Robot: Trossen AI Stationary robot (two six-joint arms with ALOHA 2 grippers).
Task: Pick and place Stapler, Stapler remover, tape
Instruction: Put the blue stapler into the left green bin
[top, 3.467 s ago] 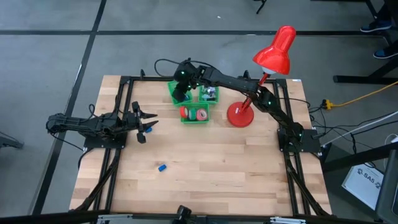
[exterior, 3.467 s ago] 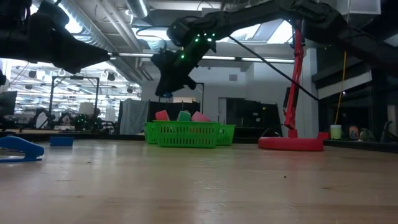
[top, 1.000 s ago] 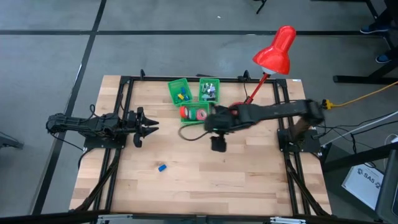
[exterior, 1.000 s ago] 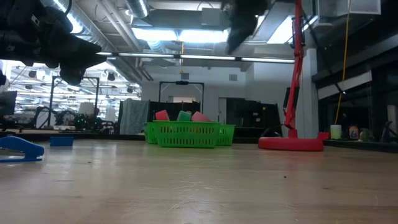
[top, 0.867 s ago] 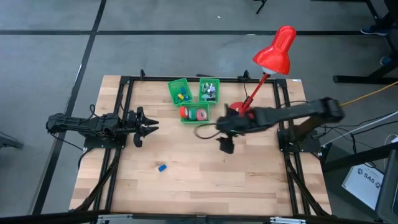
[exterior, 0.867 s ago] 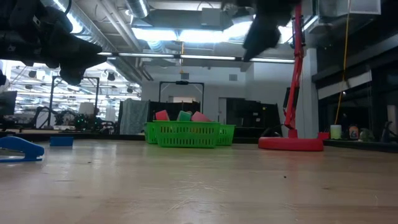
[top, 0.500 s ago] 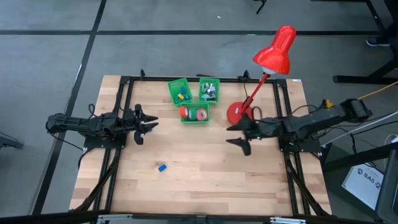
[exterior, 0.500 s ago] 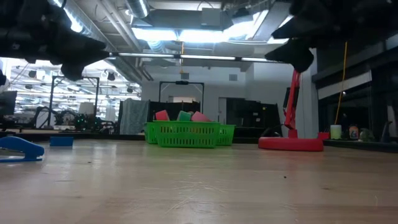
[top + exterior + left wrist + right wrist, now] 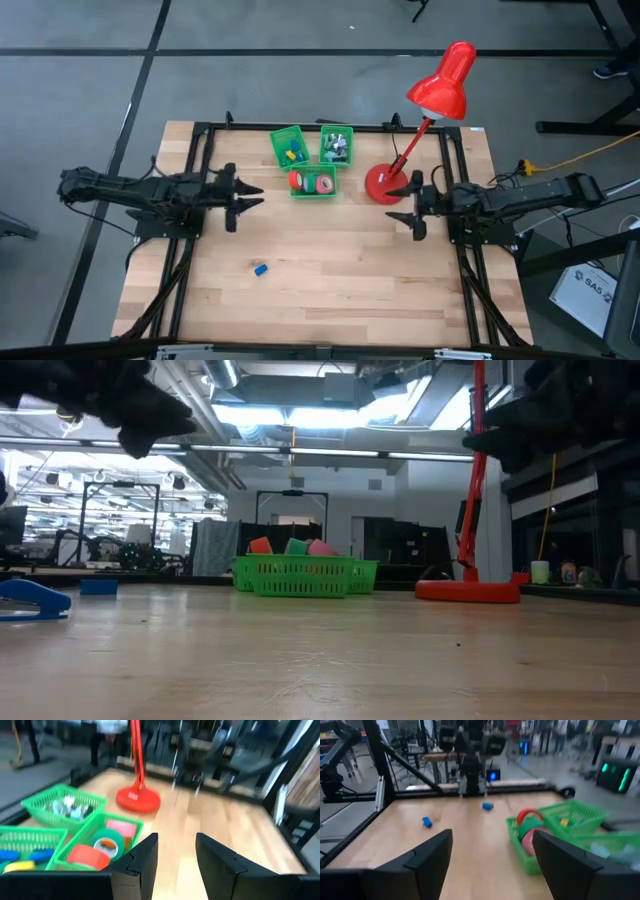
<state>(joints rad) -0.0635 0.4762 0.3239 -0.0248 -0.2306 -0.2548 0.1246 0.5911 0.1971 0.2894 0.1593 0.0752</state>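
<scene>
The wooden table (image 9: 330, 260) fills the middle of the high view, framed by black rails, with grey floor around it. In the low view a wide workshop with ceiling lights and racks lies beyond the far edge, and both arms show there only as dark shapes cut off at the top corners.

The red desk lamp (image 9: 440, 90) stands at about 2 o'clock on the table, its base (image 9: 385, 184) just beside the right gripper (image 9: 415, 212). That gripper hovers at 3 o'clock with its fingers spread wide and nothing between them. The left gripper (image 9: 238, 198) hovers at 9 o'clock, its fingers (image 9: 215, 865) set with a narrow gap and empty.

Three green baskets (image 9: 312, 183) cluster at 12 o'clock. The near one holds the tape (image 9: 322, 184), red, green and pink rolls lying close together. The far left basket holds small blue and yellow staplers (image 9: 291, 154); the far right one holds pale pieces (image 9: 336, 150), too small to identify. In the low view only the tops of the rolls rise over the basket wall.

A small blue stapler (image 9: 260, 269) lies alone at 7 o'clock, well apart from the baskets. In the low view it is cut off by the left edge, with a small blue block near it.
</scene>
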